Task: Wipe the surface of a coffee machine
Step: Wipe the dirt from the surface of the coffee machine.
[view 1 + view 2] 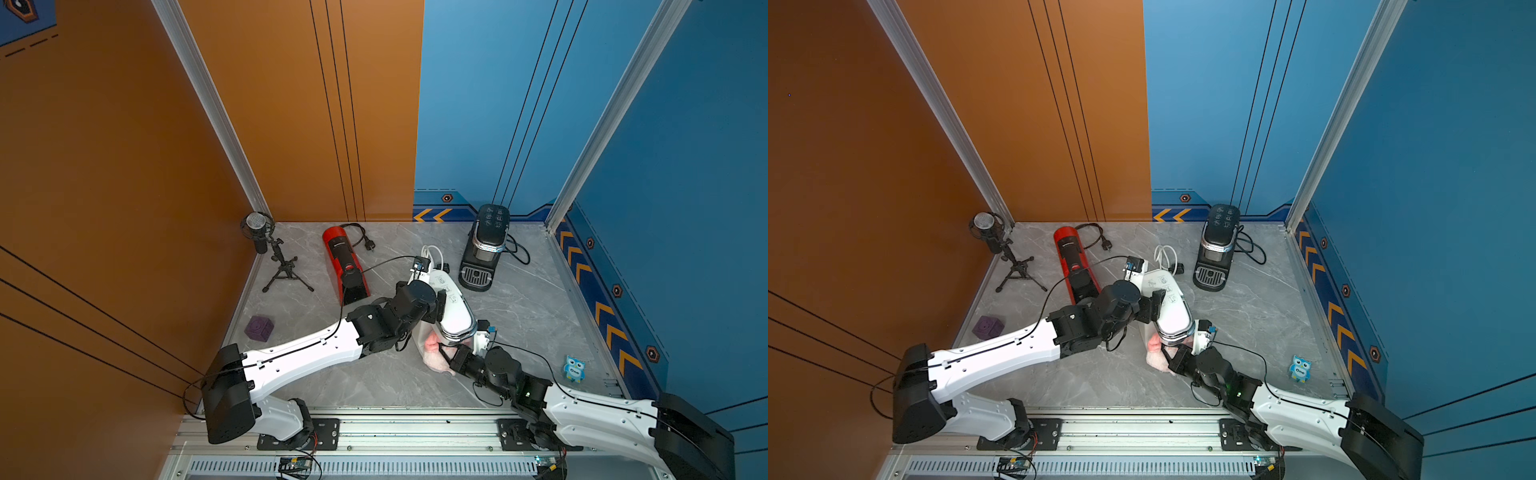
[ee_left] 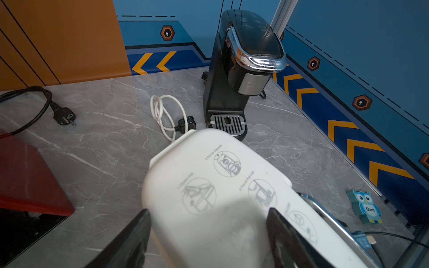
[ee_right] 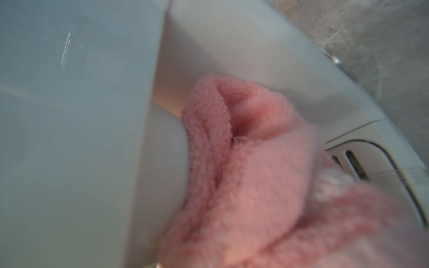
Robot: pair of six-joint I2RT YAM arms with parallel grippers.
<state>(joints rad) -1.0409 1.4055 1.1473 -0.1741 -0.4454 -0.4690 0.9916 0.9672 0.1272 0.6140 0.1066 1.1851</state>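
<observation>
Cloth point(image 1: 435, 360) lies before the central coffee machine point(image 1: 456, 315), touching it; owl figure point(image 1: 574, 368) far right.

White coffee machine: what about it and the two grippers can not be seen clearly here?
- Right gripper: tips buried in pink cloth, right wrist view.
- Left gripper: contact with white coffee machine blurred, cut by edge, left wrist view.
- Its base: under its head, both top views.

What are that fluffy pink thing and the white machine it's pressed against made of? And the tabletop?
The pink cloth looks like terry or microfibre, given its fuzzy pile and soft folds. The white coffee machine seems moulded plastic: smooth, dull sheen, printed grey pictograms. The table has a grey veined marble look, matte; stone or laminate, cannot tell.
</observation>
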